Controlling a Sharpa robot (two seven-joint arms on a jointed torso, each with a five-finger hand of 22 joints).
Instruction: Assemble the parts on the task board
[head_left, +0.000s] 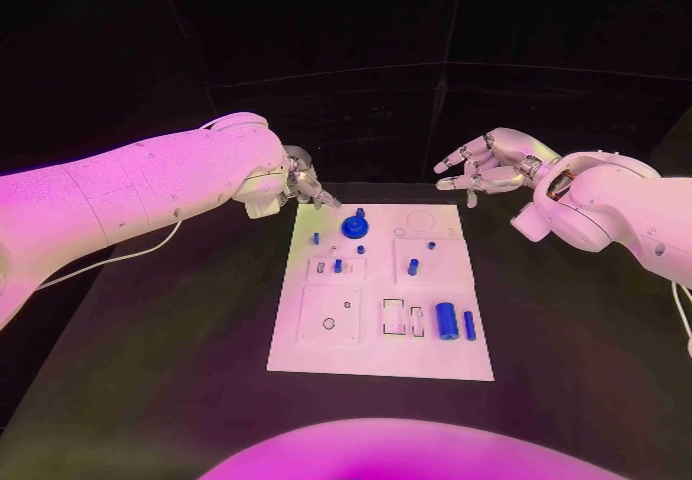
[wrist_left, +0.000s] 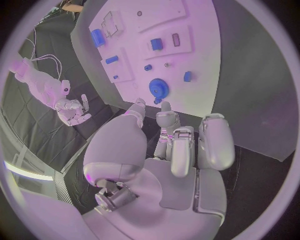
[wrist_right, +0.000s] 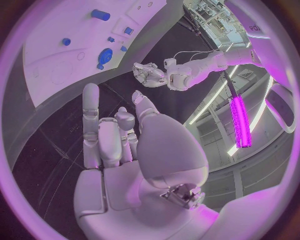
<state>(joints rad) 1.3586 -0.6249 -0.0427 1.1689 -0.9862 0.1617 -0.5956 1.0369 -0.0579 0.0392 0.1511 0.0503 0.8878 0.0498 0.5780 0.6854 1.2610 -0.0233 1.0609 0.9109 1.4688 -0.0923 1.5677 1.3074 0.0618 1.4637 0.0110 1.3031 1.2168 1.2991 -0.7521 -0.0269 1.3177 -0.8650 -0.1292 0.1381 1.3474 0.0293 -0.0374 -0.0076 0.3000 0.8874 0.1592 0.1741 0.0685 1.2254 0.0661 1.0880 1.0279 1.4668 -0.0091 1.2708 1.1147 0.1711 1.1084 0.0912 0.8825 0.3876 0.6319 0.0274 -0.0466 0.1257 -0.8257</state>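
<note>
The white task board lies in the middle of the table. A round blue part sits near its far edge, with a small blue peg just beyond it. Other small blue parts stand mid-board, and a blue cylinder lies beside a thin blue pin nearer me. My left hand hovers at the board's far left corner, fingers pointing down and holding nothing; its fingertips are close to the round blue part. My right hand hangs beyond the far right corner, fingers spread and empty.
Black table surrounds the board on all sides. The board carries several raised white plates with holes and slots. A white cable hangs under my left arm.
</note>
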